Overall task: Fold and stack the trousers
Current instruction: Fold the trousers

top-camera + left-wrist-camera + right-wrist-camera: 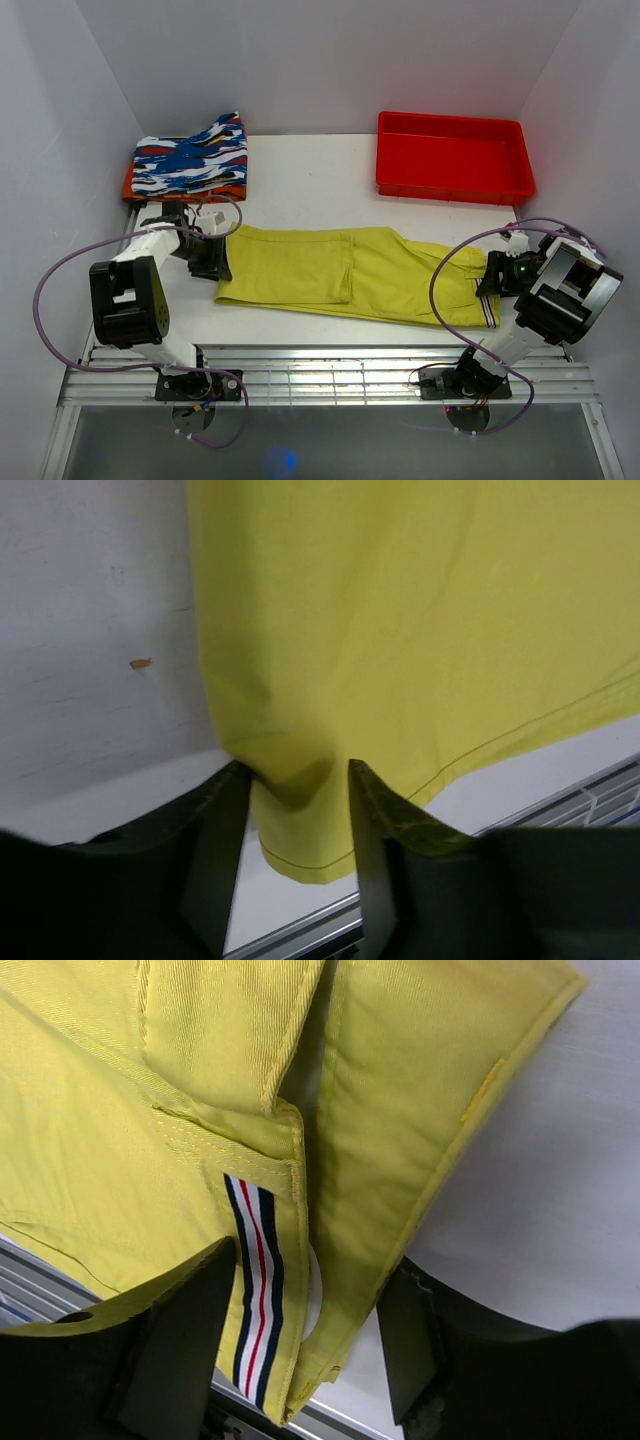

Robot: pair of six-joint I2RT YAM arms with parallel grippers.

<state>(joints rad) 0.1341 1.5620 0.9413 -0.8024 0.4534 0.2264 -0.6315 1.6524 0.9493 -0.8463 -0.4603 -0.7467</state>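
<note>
The yellow-green trousers (330, 265) lie flat across the middle of the table, legs folded back at the left and waist to the right. My left gripper (212, 258) is down at the folded left end. In the left wrist view its jaws (295, 770) stand partly closed, with a pucker of trouser cloth (400, 630) bunched between the tips. My right gripper (492, 280) is at the waist. Its jaws (308, 1260) straddle the waistband (100, 1160) beside the striped band (255, 1280), and a gap shows at the right finger.
A folded blue, white, black and orange patterned garment (190, 160) lies at the back left. A red tray (450, 190) stands at the back right. Slotted aluminium rails (330, 370) run along the table's near edge, close to the trousers' near side.
</note>
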